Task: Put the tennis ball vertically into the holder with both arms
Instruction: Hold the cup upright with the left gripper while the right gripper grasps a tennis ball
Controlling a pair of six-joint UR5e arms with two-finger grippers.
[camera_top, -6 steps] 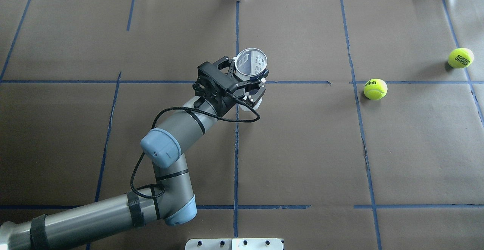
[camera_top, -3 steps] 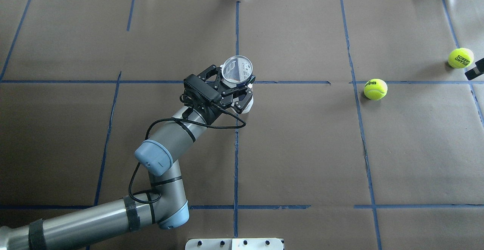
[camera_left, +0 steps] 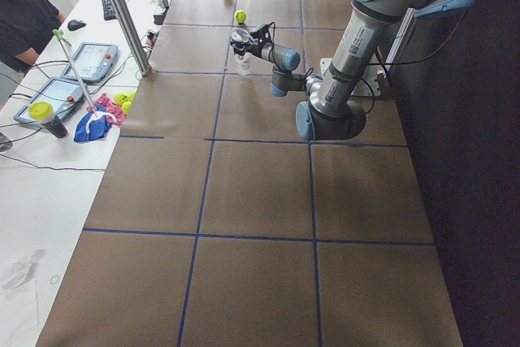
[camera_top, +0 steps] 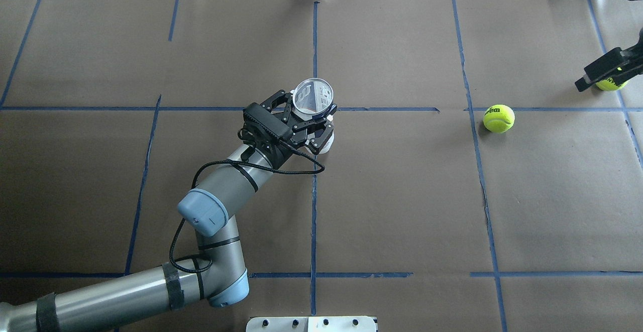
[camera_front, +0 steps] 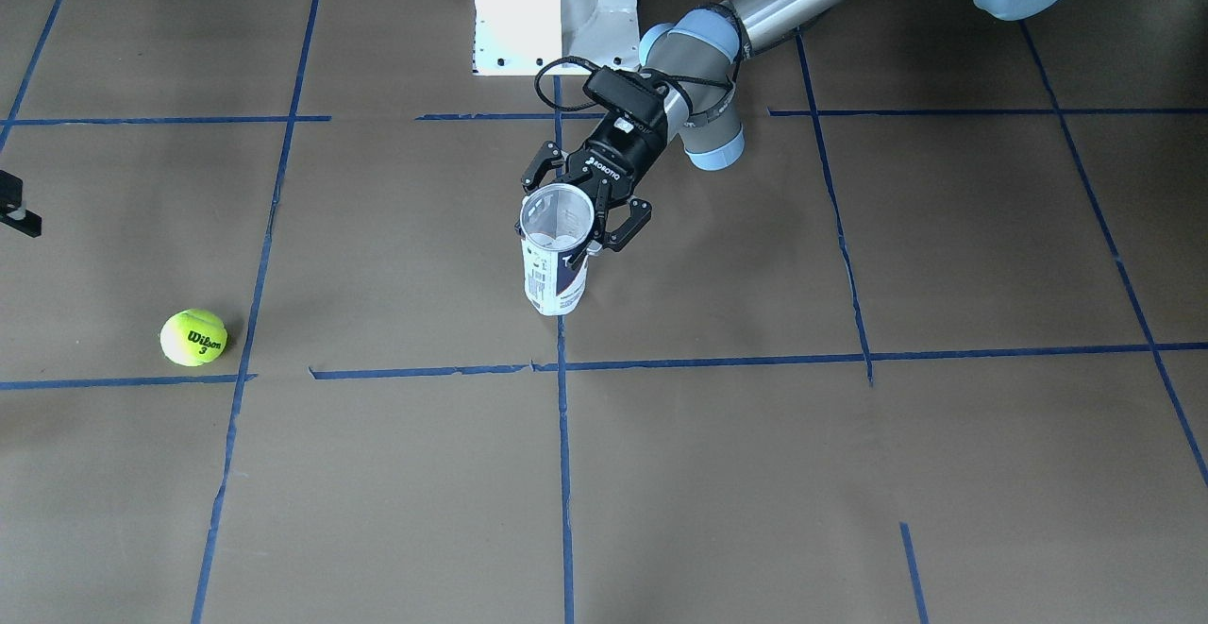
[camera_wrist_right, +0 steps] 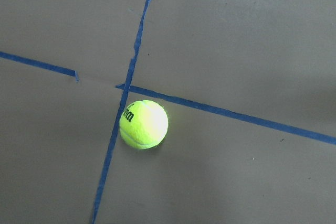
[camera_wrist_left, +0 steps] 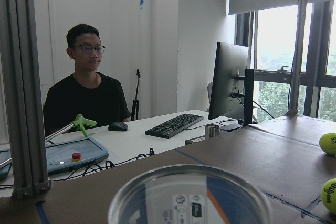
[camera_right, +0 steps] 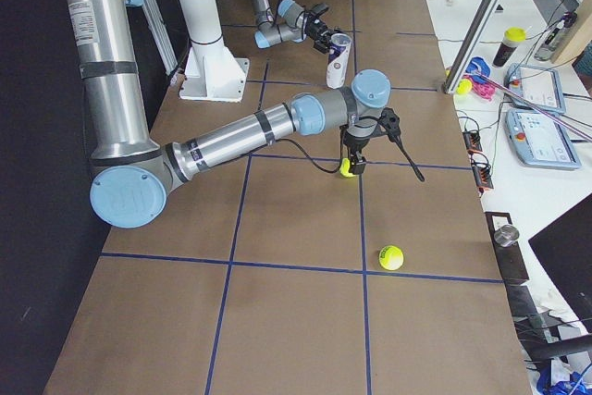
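- The left jaws are pressed against the can (camera_front: 555, 270) just below its open rim. It is held upright, mouth up, near the middle of the table (camera_front: 849, 473). Whether its base touches the table cannot be told.
- The right jaws are spread wide open.
- The tennis ball (camera_front: 193, 337) lies on the table beside a crossing of blue tape (camera_front: 566, 360), well apart from the can.
- The ball is judged light, springy and fuzzy. It is best gripped across its widest part, and it is likely to roll if nudged.
- The can is thin, smooth clear plastic, probably slippery and easily dented, so the stiffer rim is judged the sound hold.
- A second ball (camera_right: 390, 256) lies farther out.
- The table is covered in matt brown paper.
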